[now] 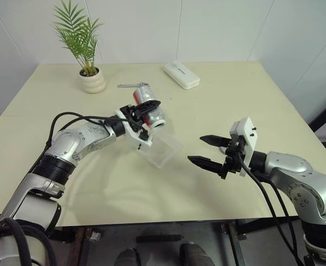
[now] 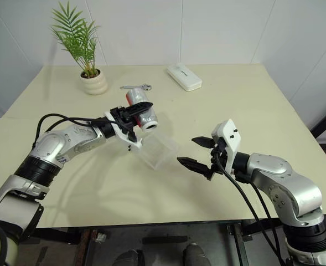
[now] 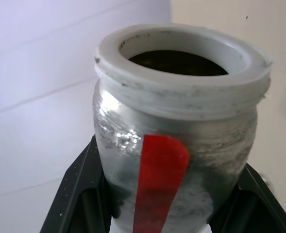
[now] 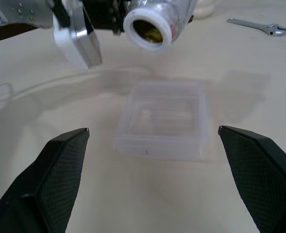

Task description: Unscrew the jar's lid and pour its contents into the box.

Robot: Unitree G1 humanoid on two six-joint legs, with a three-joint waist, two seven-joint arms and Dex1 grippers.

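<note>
**Open jar tipped over the clear box, ready to pour**

Pale walls stand behind a cream table [image 1: 218, 111], which we use as our frame; the clear box [image 1: 161, 147] near its middle is our landmark for everything else.

Well behind the box and toward the robot's left, a potted palm [image 1: 91, 77] stands near the table's far edge. Well behind it toward the right lies a white oblong case [image 1: 181, 75]. Between those two, a small metal wrench [image 1: 130, 85] lies flat on the table.

We see the left gripper [image 1: 143, 111] clenched around the jar [image 1: 149, 106], a silvery cylinder with a red stripe, held in the air just above and slightly behind the box. The jar lies tipped roughly on its side, its white-rimmed mouth pointing toward the box and the right arm. The lid is off. In the right wrist view, olive-brown contents [image 4: 152, 33] sit just inside the mouth, and the box below looks empty.

To the right of the box, the right gripper [image 1: 210, 151] hovers with its fingers spread wide, grasping nothing.

We judge the pour to be in hand. To do it well, we would bring the mouth squarely over the middle of the box before tipping further, since it seems nearer the far wall than the centre. We would tilt slowly, keep the mouth low over the walls so the small pieces do not bounce out, and hold the clamp firm on the smooth metal.
</note>
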